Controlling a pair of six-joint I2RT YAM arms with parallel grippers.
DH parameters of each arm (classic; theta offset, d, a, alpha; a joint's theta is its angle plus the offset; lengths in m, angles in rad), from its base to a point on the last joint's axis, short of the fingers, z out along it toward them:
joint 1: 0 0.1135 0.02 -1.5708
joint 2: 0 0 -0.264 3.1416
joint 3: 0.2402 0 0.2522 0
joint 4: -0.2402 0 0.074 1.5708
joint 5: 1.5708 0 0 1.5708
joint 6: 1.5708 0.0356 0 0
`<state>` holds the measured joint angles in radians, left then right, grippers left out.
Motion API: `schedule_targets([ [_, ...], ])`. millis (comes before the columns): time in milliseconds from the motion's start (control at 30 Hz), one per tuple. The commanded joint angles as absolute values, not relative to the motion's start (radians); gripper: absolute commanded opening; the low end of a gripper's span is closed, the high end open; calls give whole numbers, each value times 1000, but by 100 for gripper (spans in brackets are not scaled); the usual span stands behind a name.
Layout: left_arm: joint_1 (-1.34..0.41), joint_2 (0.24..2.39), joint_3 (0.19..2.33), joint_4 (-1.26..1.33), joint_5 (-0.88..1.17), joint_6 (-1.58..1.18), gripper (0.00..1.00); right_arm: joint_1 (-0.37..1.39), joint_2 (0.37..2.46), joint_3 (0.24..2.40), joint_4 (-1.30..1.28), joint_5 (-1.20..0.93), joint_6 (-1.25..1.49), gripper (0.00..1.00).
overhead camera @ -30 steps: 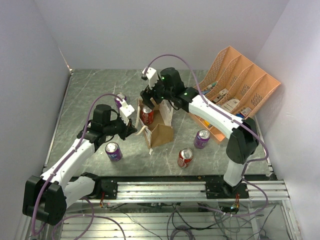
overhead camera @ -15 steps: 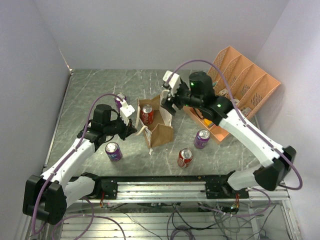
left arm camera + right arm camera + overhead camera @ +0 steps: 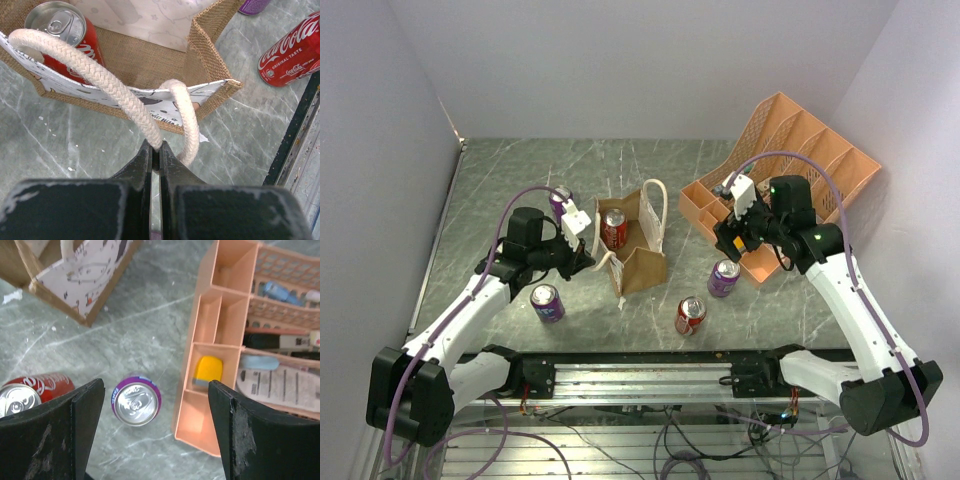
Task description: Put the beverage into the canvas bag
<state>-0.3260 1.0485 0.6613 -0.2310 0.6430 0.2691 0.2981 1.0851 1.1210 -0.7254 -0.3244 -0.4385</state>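
The tan canvas bag [image 3: 638, 248] stands at the table's middle with a red can [image 3: 613, 228] upright inside it; the bag [image 3: 200, 55] and the can [image 3: 65, 35] also show in the left wrist view. My left gripper [image 3: 588, 256] is shut on the bag's near cream handle [image 3: 125, 95] at the bag's left. My right gripper [image 3: 733, 238] is open and empty, hovering above an upright purple can [image 3: 724, 277], which shows between the fingers in the right wrist view [image 3: 136, 399]. The bag's corner shows in the right wrist view [image 3: 85, 275].
A red can [image 3: 690, 314] stands near the front, also in the right wrist view [image 3: 30, 392]. Purple cans stand at front left [image 3: 547, 302] and behind my left gripper [image 3: 560, 199]. The orange desk organizer [image 3: 790, 170] holds small items at the right.
My right arm has pulled back from over the bag to the right and now hovers above the purple can. The red can stays in the bag. My left gripper has not moved.
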Motion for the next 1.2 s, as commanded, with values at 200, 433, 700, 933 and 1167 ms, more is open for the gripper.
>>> schedule_targets([
  [200, -322, 1058, 701, -242, 699, 271, 7, 273, 1157, 1095, -898, -304, -478, 86],
  [433, -322, 1063, 699, -238, 688, 283, 7, 273, 1190, 1053, -902, -278, -513, 87],
  [700, -322, 1042, 686, -235, 683, 300, 7, 273, 1246, 1007, -880, -280, -554, 86],
  [933, -322, 1030, 687, -243, 690, 305, 7, 273, 1338, 1006, -854, -315, -571, 82],
  [1167, -322, 1019, 678, -232, 704, 313, 7, 273, 1347, 975, -843, -345, -573, 73],
])
